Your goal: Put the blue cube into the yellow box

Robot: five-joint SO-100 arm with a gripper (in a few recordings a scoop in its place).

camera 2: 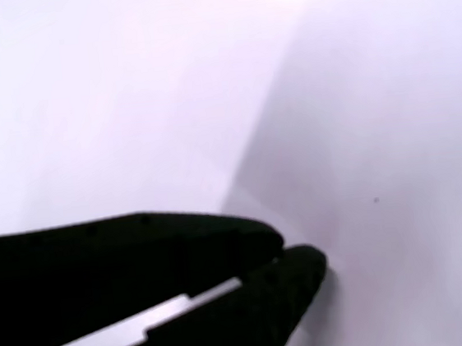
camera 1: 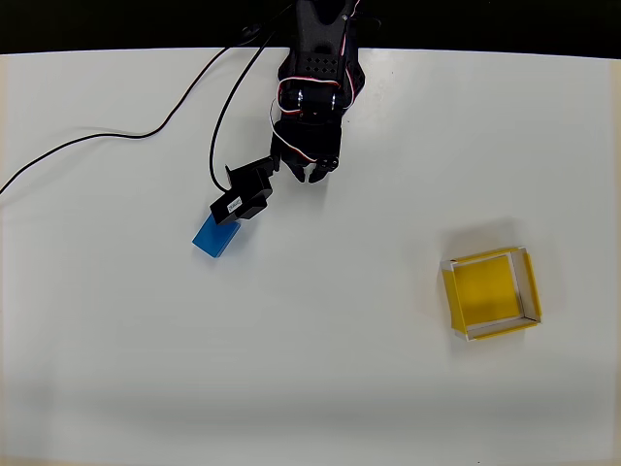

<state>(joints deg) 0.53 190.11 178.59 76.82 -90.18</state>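
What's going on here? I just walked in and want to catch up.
A black robot arm is working on a white table. In the overhead view the blue cube lies on the table, partly under the arm's small black camera block, and is not gripped. In the wrist view the gripper looks closed and empty. The yellow box sits far to the right with nothing in it.

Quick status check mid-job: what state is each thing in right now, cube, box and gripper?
blue cube: resting on the table, outside the box, partly covered from above by the arm's black camera block.
yellow box: upright, open on top, nothing inside, far to the right of the cube in the overhead view.
gripper: fingertips together in the wrist view, holding nothing, over bare table.
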